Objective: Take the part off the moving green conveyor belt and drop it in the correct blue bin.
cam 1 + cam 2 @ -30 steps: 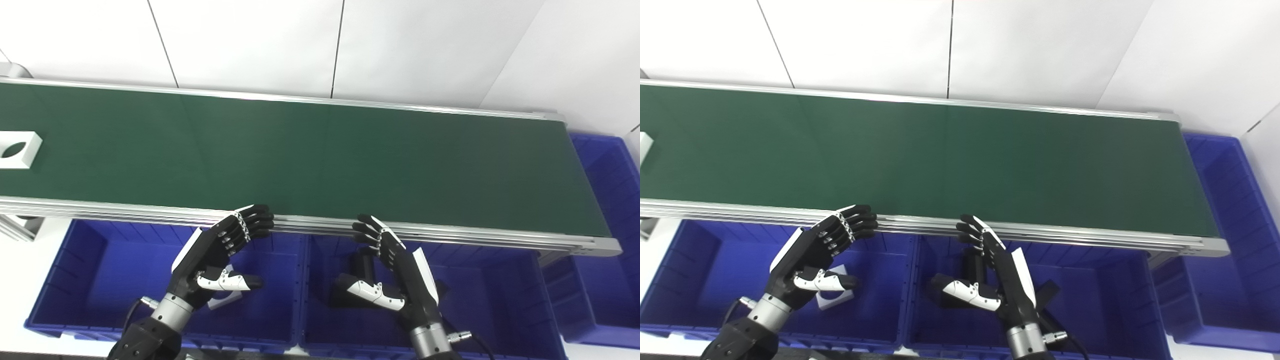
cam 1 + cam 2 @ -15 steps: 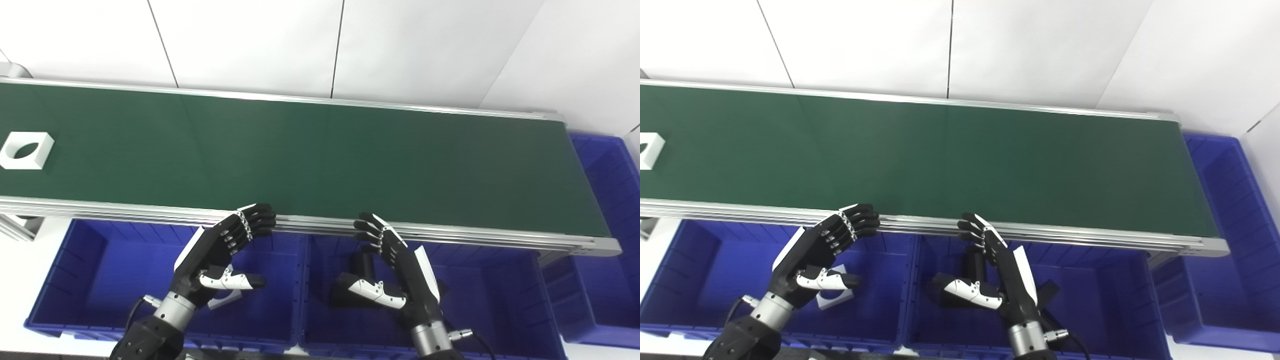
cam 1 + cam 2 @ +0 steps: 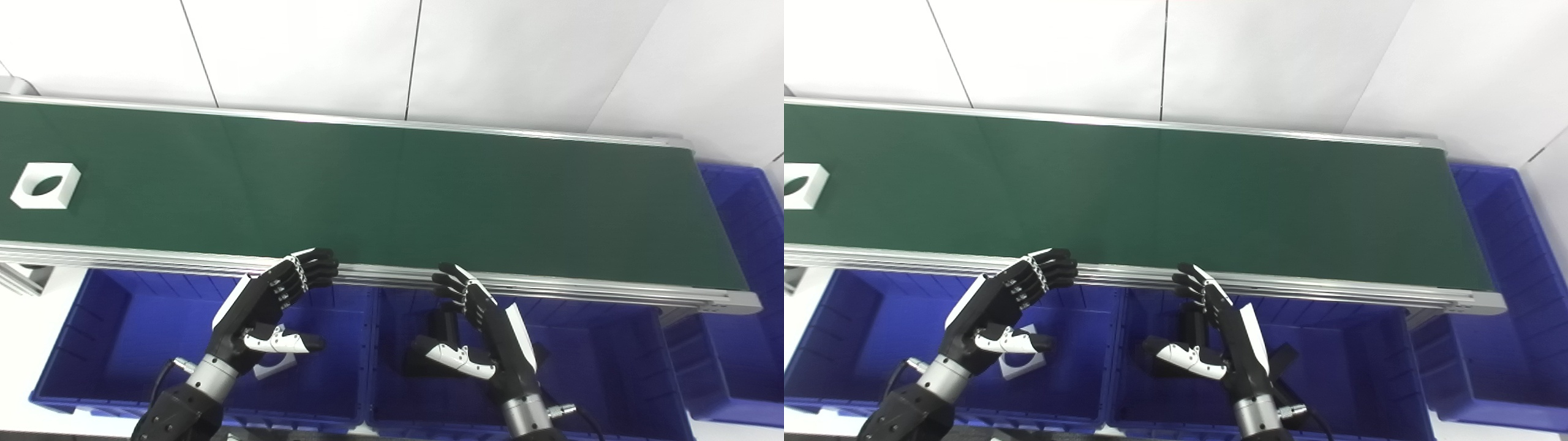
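Observation:
A white square part (image 3: 45,185) with an oval hole lies on the green conveyor belt (image 3: 380,184) near its far left end. My left hand (image 3: 269,309) hovers open over the left blue bin (image 3: 122,343), just below the belt's near rail, holding nothing. My right hand (image 3: 481,334) is open too, above the middle blue bin (image 3: 612,367). Both hands are far right of the part.
Another white part (image 3: 1020,362) rests in the left bin, partly behind my left thumb. Dark parts (image 3: 444,321) lie in the middle bin behind my right hand. A third blue bin (image 3: 744,294) stands past the belt's right end. A white wall runs behind.
The white part has travelled rightward along the belt, coming fully into view. Both hands have stayed almost where they were.

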Motion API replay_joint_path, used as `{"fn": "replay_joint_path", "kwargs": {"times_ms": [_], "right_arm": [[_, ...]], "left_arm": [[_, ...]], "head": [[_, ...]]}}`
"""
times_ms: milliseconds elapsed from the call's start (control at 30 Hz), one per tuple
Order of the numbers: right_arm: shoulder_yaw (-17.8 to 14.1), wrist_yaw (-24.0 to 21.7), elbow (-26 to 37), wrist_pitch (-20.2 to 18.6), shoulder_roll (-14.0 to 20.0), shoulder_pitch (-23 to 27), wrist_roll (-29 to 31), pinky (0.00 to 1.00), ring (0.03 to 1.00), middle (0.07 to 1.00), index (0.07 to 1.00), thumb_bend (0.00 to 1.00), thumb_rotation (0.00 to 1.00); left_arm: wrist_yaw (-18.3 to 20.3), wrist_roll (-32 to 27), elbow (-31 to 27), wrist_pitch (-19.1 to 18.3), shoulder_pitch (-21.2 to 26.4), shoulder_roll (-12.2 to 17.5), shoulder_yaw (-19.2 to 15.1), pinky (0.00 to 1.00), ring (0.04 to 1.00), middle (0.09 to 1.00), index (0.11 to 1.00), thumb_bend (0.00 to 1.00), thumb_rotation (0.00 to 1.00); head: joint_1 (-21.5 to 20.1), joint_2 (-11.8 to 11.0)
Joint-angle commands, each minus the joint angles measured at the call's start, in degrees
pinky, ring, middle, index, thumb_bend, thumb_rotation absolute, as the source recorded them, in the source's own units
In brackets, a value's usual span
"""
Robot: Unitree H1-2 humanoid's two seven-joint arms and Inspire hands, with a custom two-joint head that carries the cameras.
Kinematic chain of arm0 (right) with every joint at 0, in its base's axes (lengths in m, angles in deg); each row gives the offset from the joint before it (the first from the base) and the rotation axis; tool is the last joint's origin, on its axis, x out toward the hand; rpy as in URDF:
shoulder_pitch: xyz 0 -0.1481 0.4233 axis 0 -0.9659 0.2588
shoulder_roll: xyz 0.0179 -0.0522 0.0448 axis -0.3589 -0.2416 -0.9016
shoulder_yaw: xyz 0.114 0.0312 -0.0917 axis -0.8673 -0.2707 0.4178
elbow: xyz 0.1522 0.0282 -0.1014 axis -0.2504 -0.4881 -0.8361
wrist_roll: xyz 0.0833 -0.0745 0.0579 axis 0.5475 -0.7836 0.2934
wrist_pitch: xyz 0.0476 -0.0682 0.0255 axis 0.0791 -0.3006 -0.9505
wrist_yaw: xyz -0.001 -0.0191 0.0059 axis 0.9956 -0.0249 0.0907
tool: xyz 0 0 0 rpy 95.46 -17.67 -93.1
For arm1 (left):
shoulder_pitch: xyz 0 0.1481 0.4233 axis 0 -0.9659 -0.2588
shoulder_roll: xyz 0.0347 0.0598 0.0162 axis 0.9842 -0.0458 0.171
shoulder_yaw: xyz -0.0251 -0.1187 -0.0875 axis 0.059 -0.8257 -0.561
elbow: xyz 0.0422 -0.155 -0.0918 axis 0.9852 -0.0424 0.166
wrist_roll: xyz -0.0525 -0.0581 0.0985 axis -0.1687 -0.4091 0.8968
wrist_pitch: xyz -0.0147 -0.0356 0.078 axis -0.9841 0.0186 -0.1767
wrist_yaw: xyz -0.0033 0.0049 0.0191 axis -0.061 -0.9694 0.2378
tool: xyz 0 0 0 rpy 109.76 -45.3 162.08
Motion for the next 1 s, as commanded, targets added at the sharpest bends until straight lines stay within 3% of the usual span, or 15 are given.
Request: {"fn": "replay_joint_path", "kwargs": {"times_ms": [0, 500, 767, 967], "right_arm": [[-0.3, 0.1, 0.8, 4.2, 0.2, 0.0, 1.0, 0.71, 0.787, 0.821, 0.871, 0.7, 0.35], [-0.6, 0.6, -2.5, 7.7, 0.3, 0.7, 1.0, 0.7, 0.787, 0.826, 0.879, 0.65, 0.32], [-0.7, 0.5, -3.5, 8.1, 0.2, 1.0, 1.3, 0.7, 0.788, 0.833, 0.889, 0.63, 0.32], [-1.0, -0.2, -4.8, 9.7, 0.8, 1.3, 3.0, 0.71, 0.792, 0.839, 0.907, 0.59, 0.26]], "left_arm": [[-1.1, 0.2, -3.7, 0.0, -0.5, 0.3, -0.4, 0.77, 0.774, 0.775, 0.772, 0.97, 0.2], [-4.5, 3.9, -17.3, -7.2, -1.2, 4.2, -3.3, 0.74, 0.77, 0.78, 0.756, 0.91, 0.16], [-5.2, 6.3, -19.2, -7.0, -0.4, 5.8, -4.5, 0.71, 0.757, 0.773, 0.754, 0.89, 0.13], [-6.7, 12.2, -21.0, -7.0, 1.0, 6.6, -6.6, 0.68, 0.747, 0.761, 0.739, 0.87, 0.12]], "head": [[2.3, -1.4], [10.5, -7.0], [13.8, -9.9], [17.8, -12.5]]}}
